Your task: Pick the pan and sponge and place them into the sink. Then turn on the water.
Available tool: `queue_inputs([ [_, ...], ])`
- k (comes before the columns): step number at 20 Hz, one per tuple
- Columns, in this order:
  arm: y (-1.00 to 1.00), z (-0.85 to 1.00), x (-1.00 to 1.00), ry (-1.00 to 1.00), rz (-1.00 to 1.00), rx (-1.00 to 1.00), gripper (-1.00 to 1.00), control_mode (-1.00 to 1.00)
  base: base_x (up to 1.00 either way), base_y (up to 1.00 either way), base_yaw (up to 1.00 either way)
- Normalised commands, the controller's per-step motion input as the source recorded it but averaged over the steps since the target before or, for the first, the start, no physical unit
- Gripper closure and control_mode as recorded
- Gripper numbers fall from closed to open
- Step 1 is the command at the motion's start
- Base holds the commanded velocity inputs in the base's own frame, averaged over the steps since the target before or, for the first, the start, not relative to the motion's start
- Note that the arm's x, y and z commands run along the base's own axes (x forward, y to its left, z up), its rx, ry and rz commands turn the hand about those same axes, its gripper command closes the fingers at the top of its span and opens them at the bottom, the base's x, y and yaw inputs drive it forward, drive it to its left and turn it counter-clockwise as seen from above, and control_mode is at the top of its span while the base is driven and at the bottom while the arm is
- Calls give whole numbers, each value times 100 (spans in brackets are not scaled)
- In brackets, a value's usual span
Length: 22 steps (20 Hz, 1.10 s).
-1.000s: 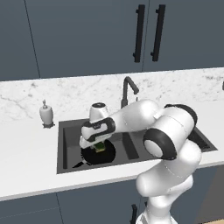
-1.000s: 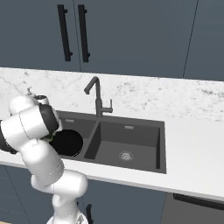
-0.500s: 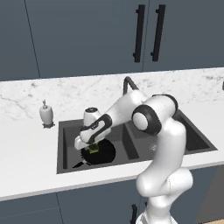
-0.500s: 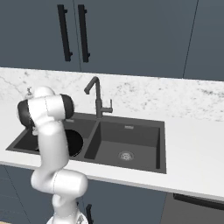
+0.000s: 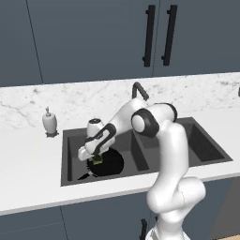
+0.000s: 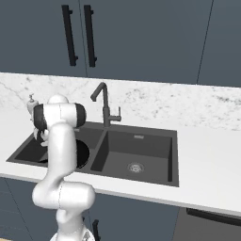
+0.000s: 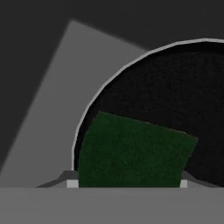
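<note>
end effector [image 5: 93, 156] clamps sponge [image 7: 131, 153] over pan [image 5: 108, 164] in sink [image 5: 70, 140] | sponge: soft, light, squashy | grip by long sides

So the arm [image 5: 171, 154] is all glossy white — chunky rounded segments, like fat tubes stacked on each other, bulging wide near the base. The joints are dark rings, nearly black, with one big round dark cap on the elbow in the left base view. Same dark cap shows on the white elbow in the right base view. The hand end has black trim over white — no cables, screws or markings I can make out.
</note>
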Motion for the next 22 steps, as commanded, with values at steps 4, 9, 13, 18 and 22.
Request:
queue_inputs([
  [4, 14, -39, 34, 0, -3, 0, 100, -100, 0, 0, 0],
  [9, 7, -24, 25, 0, -3, 0, -100, -100, 0, 0, 0],
  [13, 0, 0, 3, 0, -1, 0, -100, -100, 0, 0, 0],
  [18, 0, 21, -16, -1, 0, 0, -100, -100, 0, 0, 0],
  [22, -13, 56, -39, -11, 0, 6, -100, -100, 0, 0, 0],
])
